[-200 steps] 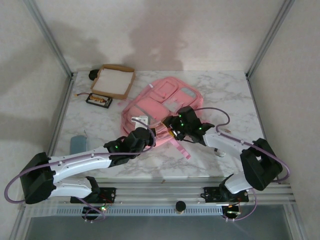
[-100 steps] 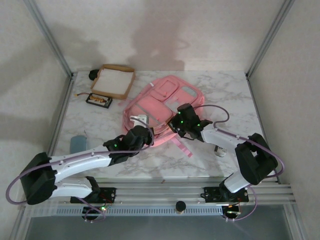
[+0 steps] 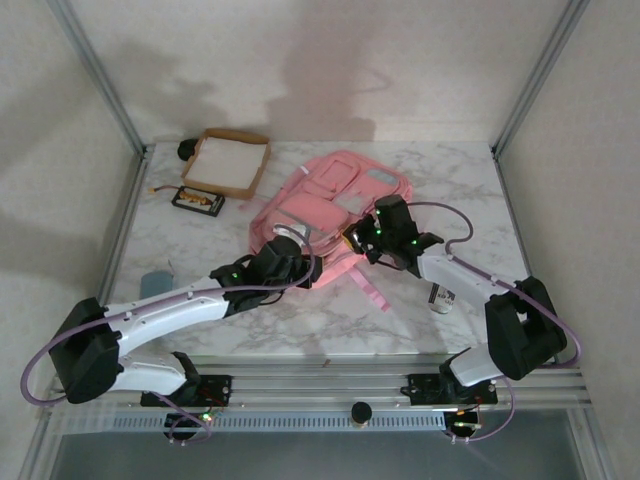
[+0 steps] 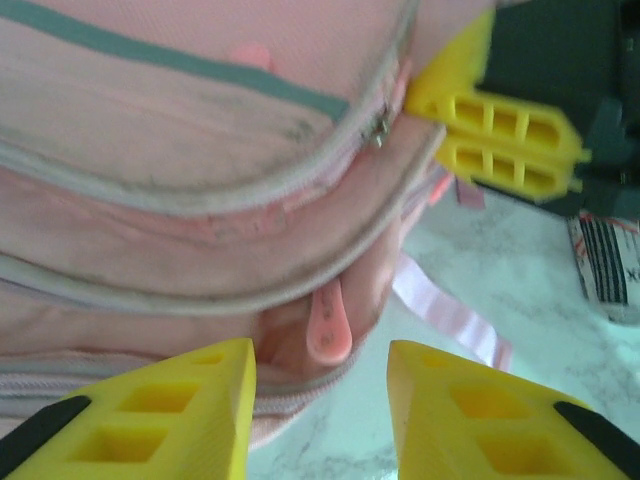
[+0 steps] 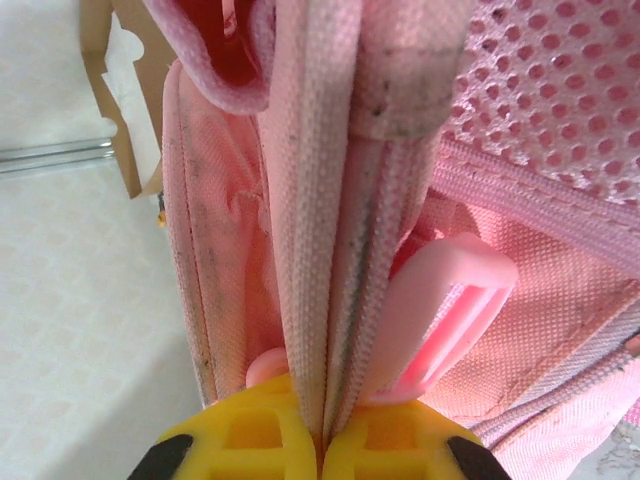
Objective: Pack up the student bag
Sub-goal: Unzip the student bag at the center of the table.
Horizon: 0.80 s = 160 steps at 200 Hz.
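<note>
The right tool [image 5: 322, 445] is clamped on a zipper seam [image 5: 335, 200] of the student bag [image 3: 335, 195]. The left tool [image 4: 320, 385] holds its 2 fingers [image 4: 170, 405] apart, just beside a pink zipper pull [image 4: 326, 325].

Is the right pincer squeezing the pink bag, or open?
Shut on it: the right pincer has its yellow fingers pressed together, with a fold of the student bag pinched between them.

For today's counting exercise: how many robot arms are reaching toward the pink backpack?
2. The left arm reaches from the near left to the near edge of the student bag; the right arm reaches from the near right.
</note>
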Motion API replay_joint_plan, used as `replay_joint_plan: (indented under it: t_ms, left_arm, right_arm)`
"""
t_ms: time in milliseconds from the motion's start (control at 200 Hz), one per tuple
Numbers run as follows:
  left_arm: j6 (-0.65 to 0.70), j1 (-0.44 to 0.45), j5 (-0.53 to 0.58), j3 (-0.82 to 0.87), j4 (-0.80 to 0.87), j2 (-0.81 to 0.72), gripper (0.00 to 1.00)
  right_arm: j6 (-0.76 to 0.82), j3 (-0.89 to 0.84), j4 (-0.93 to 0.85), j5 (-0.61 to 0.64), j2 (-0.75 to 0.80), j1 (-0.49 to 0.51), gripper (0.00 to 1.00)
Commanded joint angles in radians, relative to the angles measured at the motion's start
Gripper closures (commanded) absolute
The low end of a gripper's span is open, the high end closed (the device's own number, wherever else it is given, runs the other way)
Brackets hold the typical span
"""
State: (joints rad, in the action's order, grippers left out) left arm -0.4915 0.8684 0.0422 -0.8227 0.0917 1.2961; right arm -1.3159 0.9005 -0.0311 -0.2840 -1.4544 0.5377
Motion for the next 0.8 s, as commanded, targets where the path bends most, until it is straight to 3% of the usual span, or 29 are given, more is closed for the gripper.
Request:
replay_joint_plan:
  t_ms: [0,160,290,466,796]
  left_arm:
    - [0.040,-0.007,-0.096,-0.045,0.027,0.010,0.57]
    - [-0.019,-0.042,-0.134,-0.104,0.040,0.087,0.57]
    - [-0.085,-0.052,-0.084,-0.160,0.115,0.144,0.63]
    - [-0.181,-0.052,-0.099,-0.139,0.121,0.141,0.55]
    - [-0.378,-0.049,-0.098,-0.122,0.087,0.176,0.56]
  right_arm:
    - [0.008,0.080,0.079,-0.016,0.051,-0.025,1.00]
    - [0.019,0.093,0.077,-0.011,0.051,-0.026,1.00]
    - [0.019,0.082,0.080,-0.004,0.059,-0.031,1.00]
    - [0.018,0.072,0.084,-0.004,0.062,-0.039,1.00]
    - [0.009,0.062,0.111,0.002,0.054,-0.040,1.00]
